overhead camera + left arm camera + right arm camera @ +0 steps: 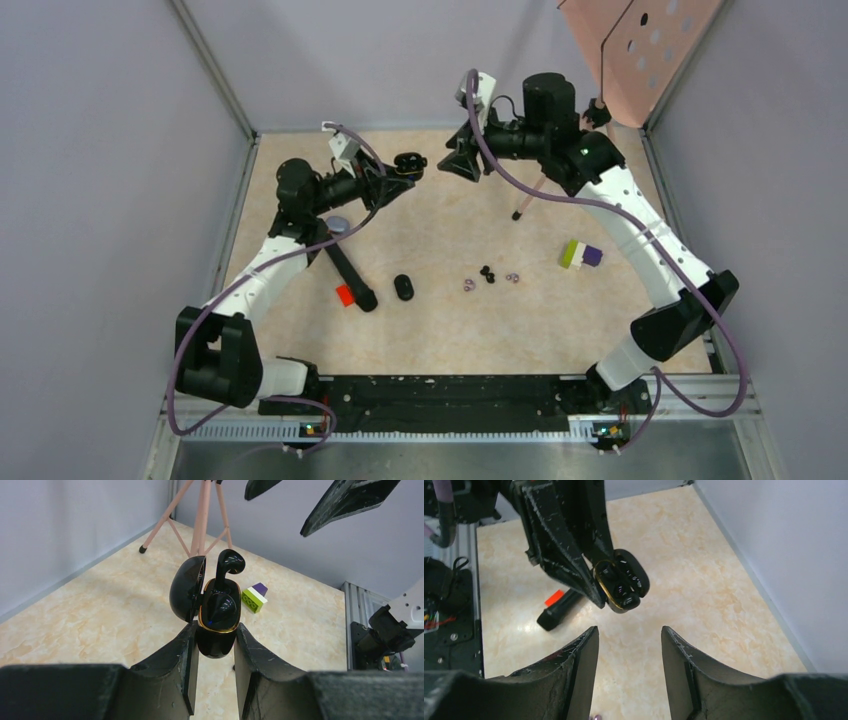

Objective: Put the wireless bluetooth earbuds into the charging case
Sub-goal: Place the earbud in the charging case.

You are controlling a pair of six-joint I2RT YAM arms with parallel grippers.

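My left gripper [215,630] is shut on a black charging case [216,630] with a gold rim, held above the table with its lid [186,587] open. One black earbud [220,608] sits in the case. A second black earbud [228,563] sticks up half out of it. My right gripper [629,632] is open and empty, facing the case [622,584] from a short distance. In the top view the two grippers, left [402,168] and right [462,160], face each other at the back. Tiny black buds [487,272] and purple buds [468,285] lie mid-table.
A long black marker with a red piece [350,282] and a small black oval object [403,287] lie left of centre. A green and purple block [580,254] lies at the right. A pink tripod leg [530,200] stands at the back. A pale purple object [338,225] shows under the left arm.
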